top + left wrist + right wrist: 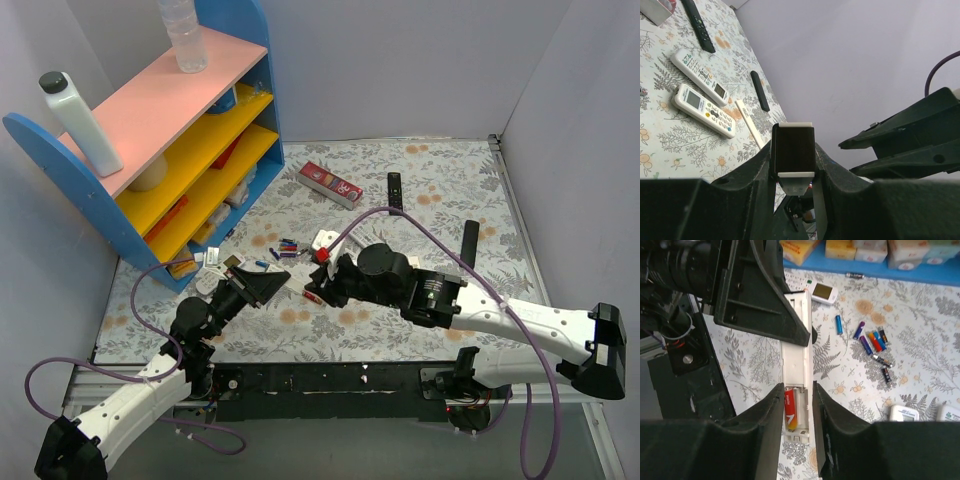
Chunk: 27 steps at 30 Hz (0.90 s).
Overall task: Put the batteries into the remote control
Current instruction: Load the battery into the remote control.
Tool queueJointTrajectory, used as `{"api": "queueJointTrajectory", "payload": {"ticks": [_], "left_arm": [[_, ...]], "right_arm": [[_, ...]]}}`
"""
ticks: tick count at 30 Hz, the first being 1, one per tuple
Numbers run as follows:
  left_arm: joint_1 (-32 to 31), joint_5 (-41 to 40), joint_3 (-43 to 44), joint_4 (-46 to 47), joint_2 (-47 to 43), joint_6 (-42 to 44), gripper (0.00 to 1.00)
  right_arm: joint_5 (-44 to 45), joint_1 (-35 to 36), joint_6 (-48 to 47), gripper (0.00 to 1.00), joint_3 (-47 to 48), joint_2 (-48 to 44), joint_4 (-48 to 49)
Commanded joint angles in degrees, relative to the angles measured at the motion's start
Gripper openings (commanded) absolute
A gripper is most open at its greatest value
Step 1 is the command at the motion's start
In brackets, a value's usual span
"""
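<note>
Mid-loading: our left claw (793, 167) clenches the remote (793, 145). One battery (789, 409) sits between the fingers of our right claw (798, 390), whose grip we cannot tell. Next, a spare (839, 324) from its right.

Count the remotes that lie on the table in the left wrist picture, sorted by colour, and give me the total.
white remotes with button pads: 2
black remotes: 2
Total: 4
Not counted: the thin white strip, since I cannot tell what it is.
</note>
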Motion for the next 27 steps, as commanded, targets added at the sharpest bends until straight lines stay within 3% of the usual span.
{"api": "queueJointTrajectory", "payload": {"ticks": [1, 27], "left_arm": [[0.0, 0.5, -3.7, -1.3, 0.6, 0.2, 0.00], [0.0, 1.0, -3.3, -1.6, -0.1, -0.7, 0.00]], "right_arm": [[-0.8, -0.1, 2.3, 0.35, 3.1, 1.6, -2.9], [-1.1, -0.1, 3.2, 0.27, 2.1, 6.4, -1.6]]}}
